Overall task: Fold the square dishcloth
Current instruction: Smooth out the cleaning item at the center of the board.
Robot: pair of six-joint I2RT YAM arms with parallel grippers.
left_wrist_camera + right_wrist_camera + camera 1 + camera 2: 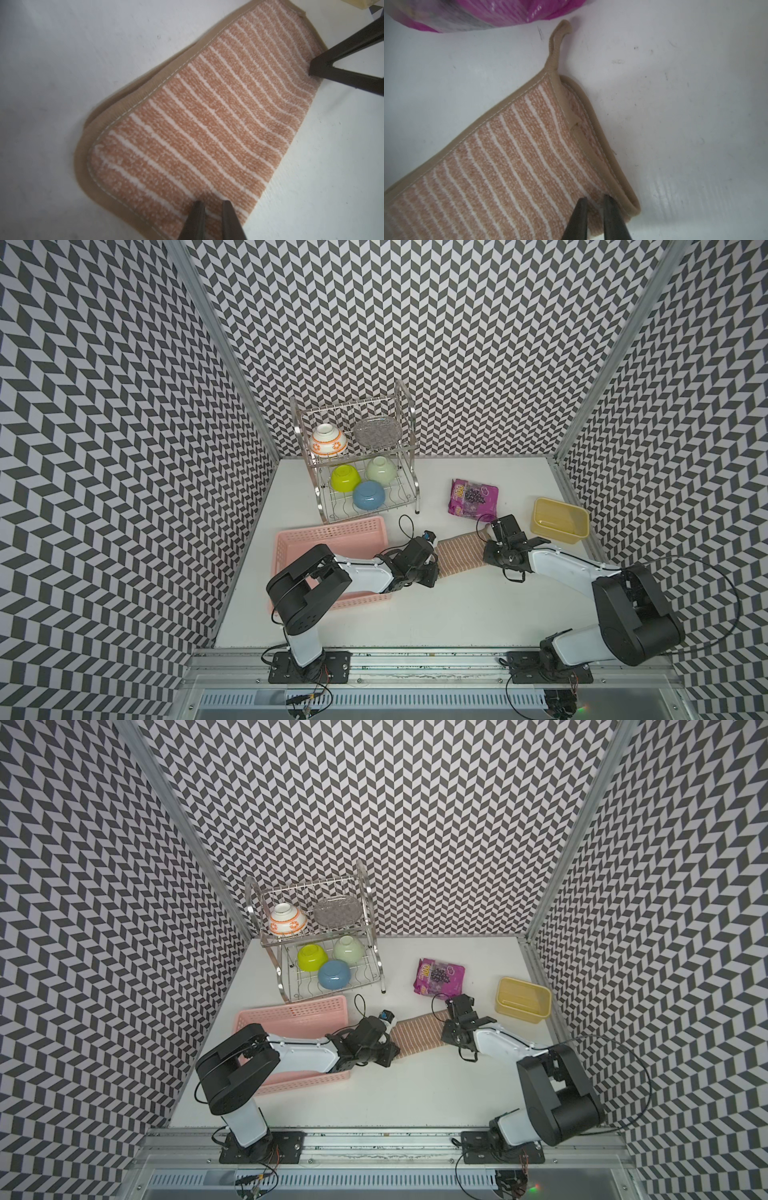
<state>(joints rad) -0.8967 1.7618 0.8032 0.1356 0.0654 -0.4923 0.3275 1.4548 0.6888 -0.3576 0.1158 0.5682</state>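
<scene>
The square dishcloth (461, 553) (417, 1031) lies doubled over as a tan striped strip on the white table, between my two arms. Its corner loop (557, 41) sticks out flat at the far right corner. My left gripper (213, 202) is at the strip's left end, its jaws drawn close on a pinch of terry near the folded edge. The right gripper (593, 197) grips the right end near the rounded corner the same way. From the left wrist view its fingers (324, 62) stay a little apart on the cloth. Both wrists hide their fingertips in both top views.
A pink basket (328, 531) sits left of the cloth, partly under my left arm. Behind it stands a wire dish rack (409, 472) with several bowls. A purple snack bag (473, 495) lies just beyond the cloth's loop. At the right wall is a yellow tub (559, 520).
</scene>
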